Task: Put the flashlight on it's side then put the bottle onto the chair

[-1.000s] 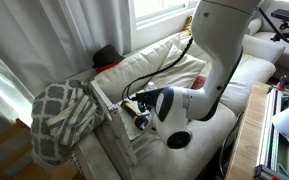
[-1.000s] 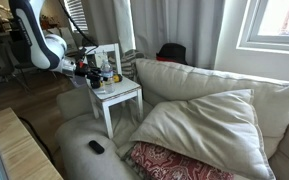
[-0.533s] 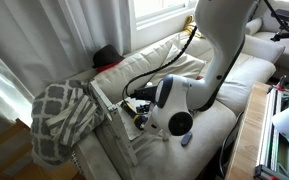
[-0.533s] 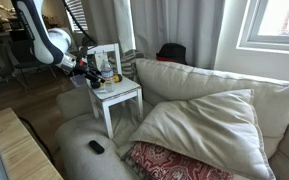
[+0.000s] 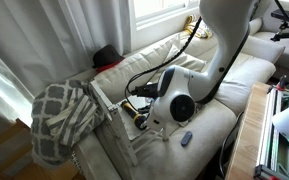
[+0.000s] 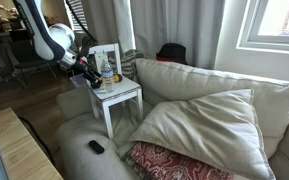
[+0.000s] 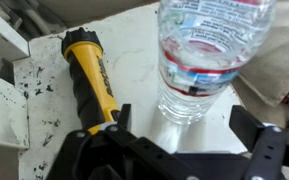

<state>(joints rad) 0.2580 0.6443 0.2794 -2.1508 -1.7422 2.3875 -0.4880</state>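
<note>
Flashlight (image 7: 89,85) laid on side, bottle (image 7: 209,60) stood on chair (image 7: 134,40).
Claw (image 7: 184,130) held apart, empty; nothing judged left.

arm (image 5: 222,30): white glossy shell, thick rounded links | wrist joint (image 5: 181,106): round, with a dark circular cap | cable (image 5: 142,72): black, thin, looped beside the white links | gripper (image 7: 184,118): black, matte, angular fingers (image 7: 96,150) | elbow shell (image 6: 52,42): white, bulbous, dark band at its edge
</note>
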